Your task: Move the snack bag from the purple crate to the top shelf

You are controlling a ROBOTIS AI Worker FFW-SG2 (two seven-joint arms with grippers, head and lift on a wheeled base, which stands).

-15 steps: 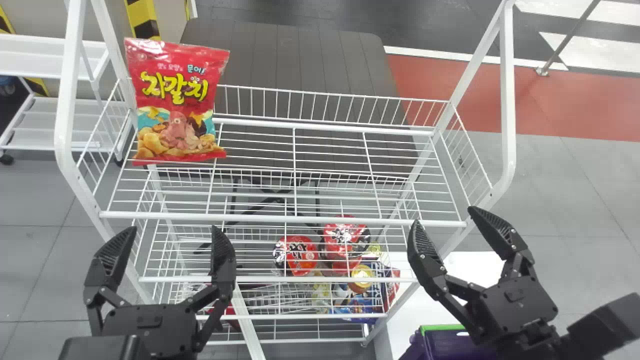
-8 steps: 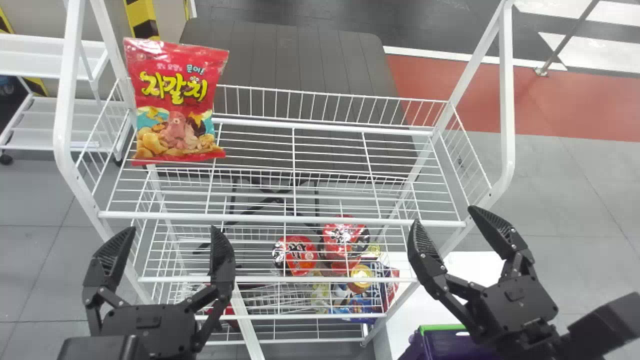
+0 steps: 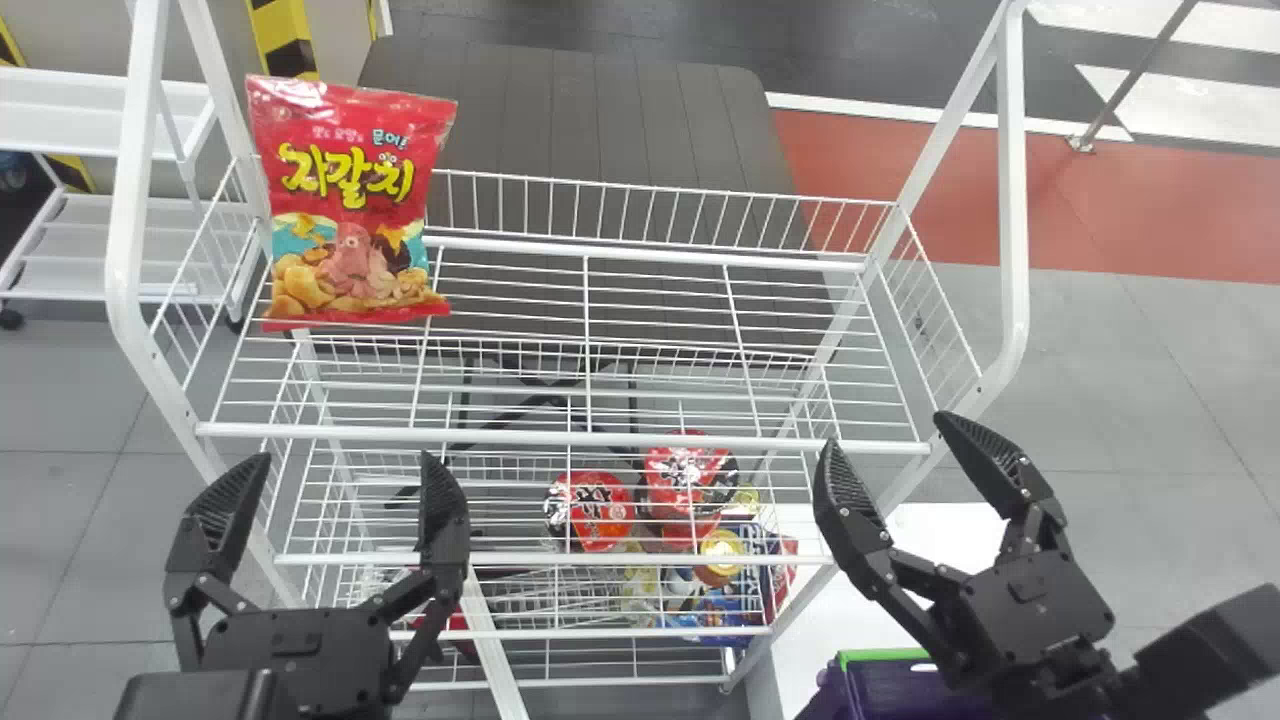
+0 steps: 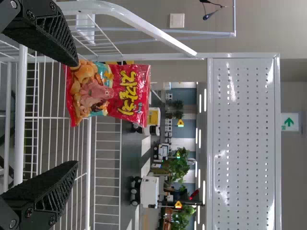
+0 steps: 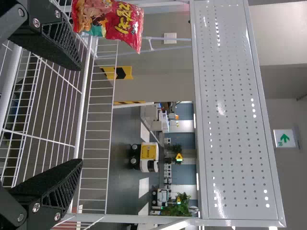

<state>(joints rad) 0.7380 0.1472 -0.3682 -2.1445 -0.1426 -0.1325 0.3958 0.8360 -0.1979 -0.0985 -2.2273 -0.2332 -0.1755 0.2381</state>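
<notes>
I've got the snack bag (image 3: 350,205) up on the top shelf (image 3: 560,436) of the white wire rack, at the shelf's left end and toward the back-left corner. It stands upright, printed front facing me, its lower edge down by the wires. I can't tell whether its side touches the left end rail.

My left gripper (image 3: 350,460) is spread wide, holding nothing, just this side of the shelf's front edge and near its left end. From the left wrist I see the bag out past the ribbed fingers (image 4: 55,189) — well clear of their grip. My right gripper (image 3: 888,432) is wide open and empty too, by the front-right corner of the same shelf, well apart from the bag.

On the shelves beneath, toward the right end, I make out two red round packages (image 3: 590,512) beside each other, and lower down a yellow-lidded tub (image 3: 720,552) with some blue packets (image 3: 722,608) near it. The purple crate (image 3: 875,690) with its green rim sits right of the rack, partly behind my right arm, so its contents are hidden from me. Behind the rack there's a dark slatted tabletop (image 3: 600,120), and off to the left a white tiered cart (image 3: 110,110). Both wrist cameras also give me a perforated panel (image 4: 242,143) — it's out past the fingers.
</notes>
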